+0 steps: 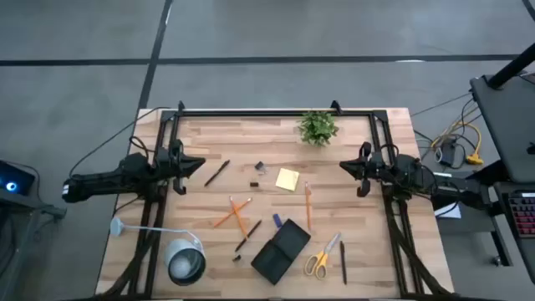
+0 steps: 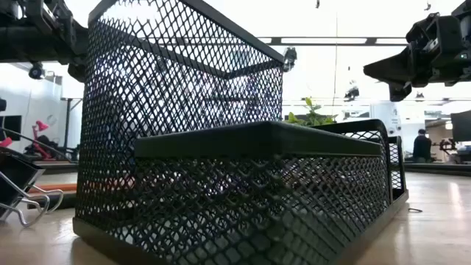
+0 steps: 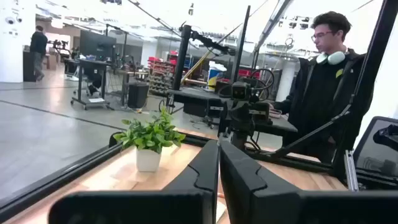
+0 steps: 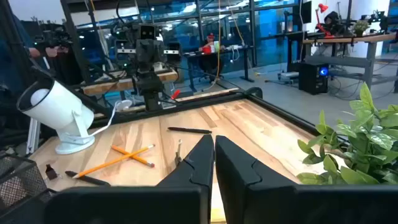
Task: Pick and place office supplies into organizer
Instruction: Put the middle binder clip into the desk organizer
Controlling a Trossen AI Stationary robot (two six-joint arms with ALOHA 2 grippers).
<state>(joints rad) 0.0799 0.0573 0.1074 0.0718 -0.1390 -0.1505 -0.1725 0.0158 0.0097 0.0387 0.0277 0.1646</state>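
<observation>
The black mesh organizer [image 1: 282, 251] lies near the front edge and fills the low view [image 2: 221, 147]. Around it lie yellow-handled scissors [image 1: 322, 257], crossed orange pencils [image 1: 234, 213], a single pencil [image 1: 308, 205], black pens [image 1: 217, 173] [image 1: 248, 234] [image 1: 343, 261], a yellow sticky-note pad [image 1: 287, 179], a binder clip [image 1: 261, 168] and a small blue piece [image 1: 277, 220]. My left gripper [image 1: 196, 165] [image 3: 219, 146] hovers shut at the table's left side. My right gripper [image 1: 344, 167] [image 4: 213, 140] hovers shut at the right side. Both point toward the middle, above the supplies.
A small green potted plant [image 1: 318, 127] stands at the far edge, centre right. A round silver-white lamp [image 1: 185, 261] sits at the near left corner. A black frame [image 1: 276, 111] rims the table's far side. A person [image 3: 326, 93] stands beyond the table's right side.
</observation>
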